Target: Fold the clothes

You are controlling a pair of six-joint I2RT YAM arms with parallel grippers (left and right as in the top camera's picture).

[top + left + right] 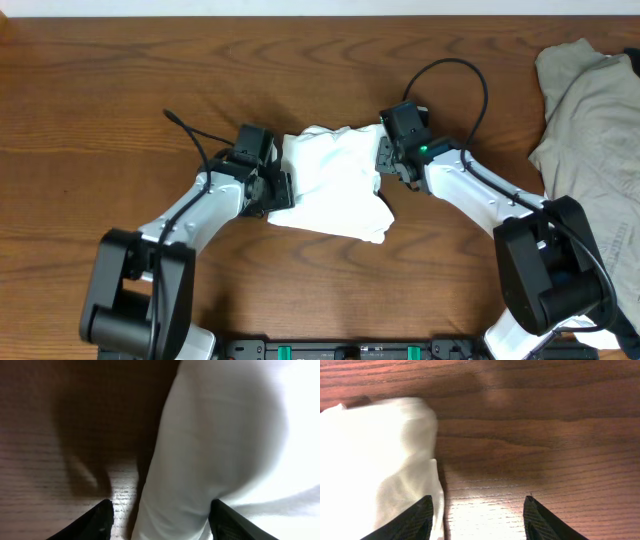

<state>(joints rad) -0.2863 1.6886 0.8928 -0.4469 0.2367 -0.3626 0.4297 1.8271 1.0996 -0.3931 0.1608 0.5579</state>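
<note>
The worktop point(100, 80) is dark reddish-brown wood, with long wavy grain running across it (clearest in the close views). A thin pale strip point(300, 6) runs along its far edge. Overhead light leaves a soft bright patch point(485, 510) on the wood, with darker shadow further back.

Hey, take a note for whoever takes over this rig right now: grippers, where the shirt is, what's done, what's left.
Left gripper: open, its fingers either side of the white T-shirt edge, not clamped.
Right gripper: open over bare table beside the shirt, holding nothing.
T-shirt: compact, rumpled bundle mid-table, between the arms.
Done: seemingly folded down small.
Left: probably neatening uneven edges. Beige-grey garment lies crumpled at the table's right edge.
</note>
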